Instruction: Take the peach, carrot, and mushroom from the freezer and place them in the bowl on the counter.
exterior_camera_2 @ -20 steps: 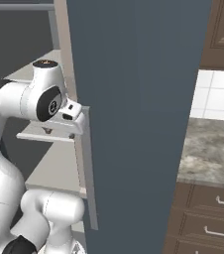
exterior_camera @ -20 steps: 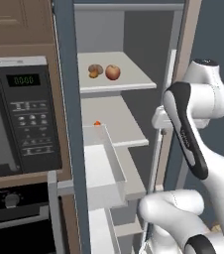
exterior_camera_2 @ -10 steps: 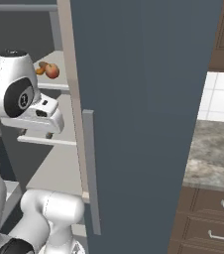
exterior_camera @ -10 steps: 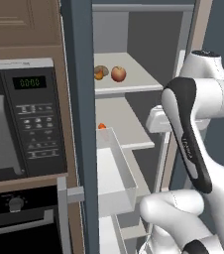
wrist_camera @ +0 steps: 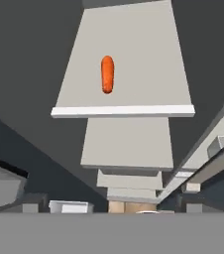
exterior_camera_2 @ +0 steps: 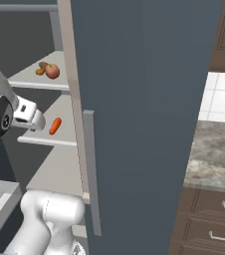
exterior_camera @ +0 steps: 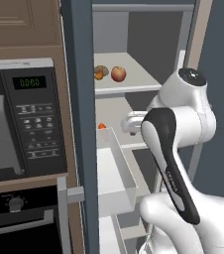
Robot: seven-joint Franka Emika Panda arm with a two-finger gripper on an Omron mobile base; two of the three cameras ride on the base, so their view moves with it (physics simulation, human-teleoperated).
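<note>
Carrot (wrist_camera: 107,74) lies alone on the freezer's middle shelf (wrist_camera: 129,59), ahead of and below the empty gripper (exterior_camera_2: 29,115), its jaws wide apart; its long axis points into the freezer.

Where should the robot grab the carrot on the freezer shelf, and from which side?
Grip the carrot across its middle, fingers closing on its two long sides. It lies flat and alone on the pale shelf, lengthwise front to back, so coming down from above through the freezer's open front looks best. The end effector is open and well short of it.
</note>
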